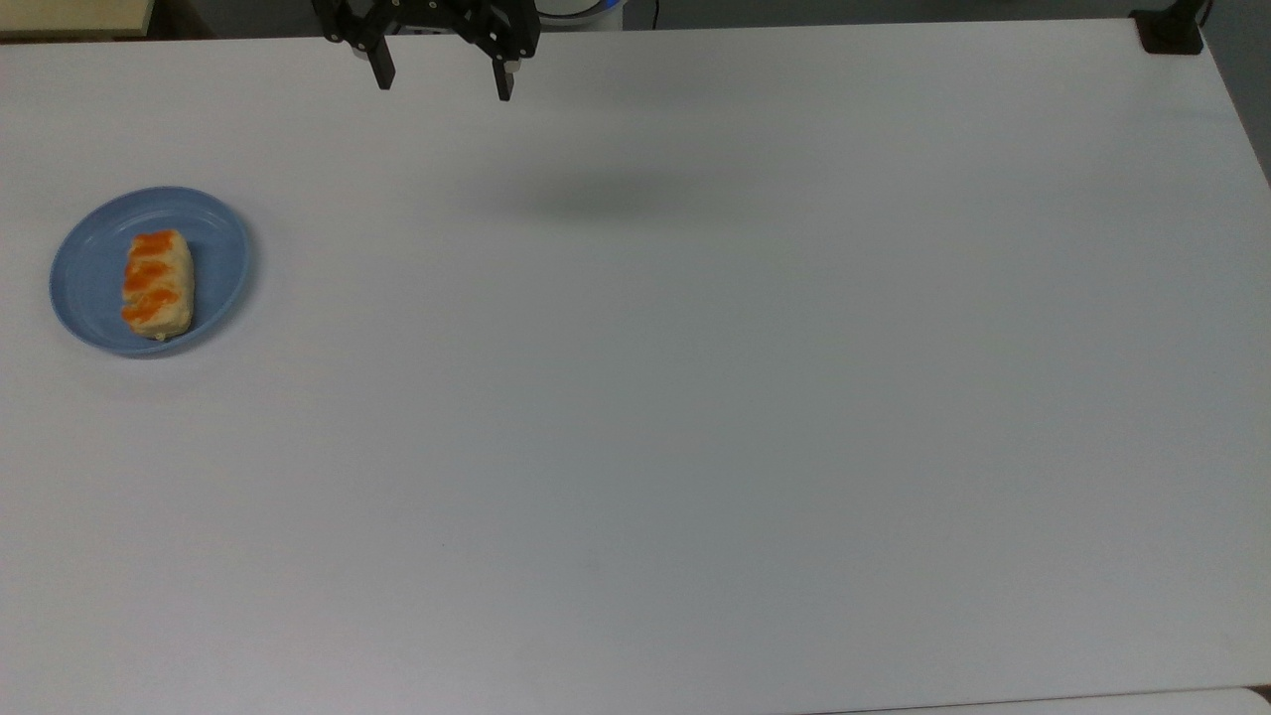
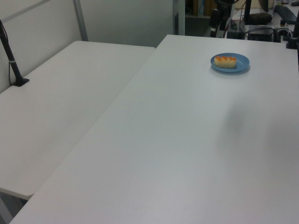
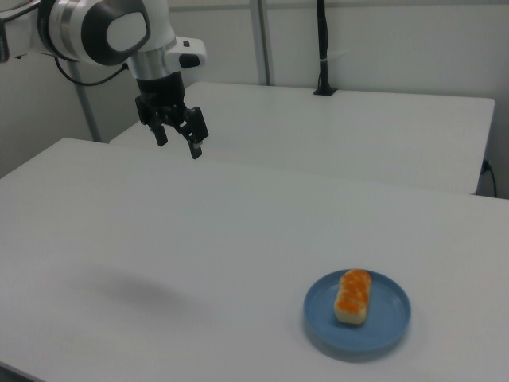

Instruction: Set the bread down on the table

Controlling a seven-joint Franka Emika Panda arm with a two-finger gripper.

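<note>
Bread (image 1: 157,284) is on the blue plate (image 1: 220,230), not on the table (image 1: 695,397) yet.

Top view: plate sits near the top view's left edge, holding only the bread, which lies lengthwise near the plate centre. Gripper (image 1: 441,83) hangs at the top edge, well apart from the plate, jaws spread wide and empty. Nothing else on the table between them.

Left view: bread (image 2: 225,61) on plate (image 2: 240,66) at the far end of the table (image 2: 177,140); a second white table (image 2: 60,107) butts against it on the left view's left. Orange stripes face up.

Right view: gripper (image 3: 177,140) is held high above the table (image 3: 159,239), fingers pointing down, gap clearly wider than the bread (image 3: 353,296) across its short side. Plate (image 3: 390,326) is near the front edge at the right view's right.

Risks, as I judge them:
- Plate rim is raised; a low approach could clip it and slide or tip the plate.
- Bread looks soft, so a hard squeeze may crush it; a light one may drop it.
- Grasping along the long axis probably won't fit, so go across the short side.
- Off-centre pinch could rotate it out on lift.
</note>
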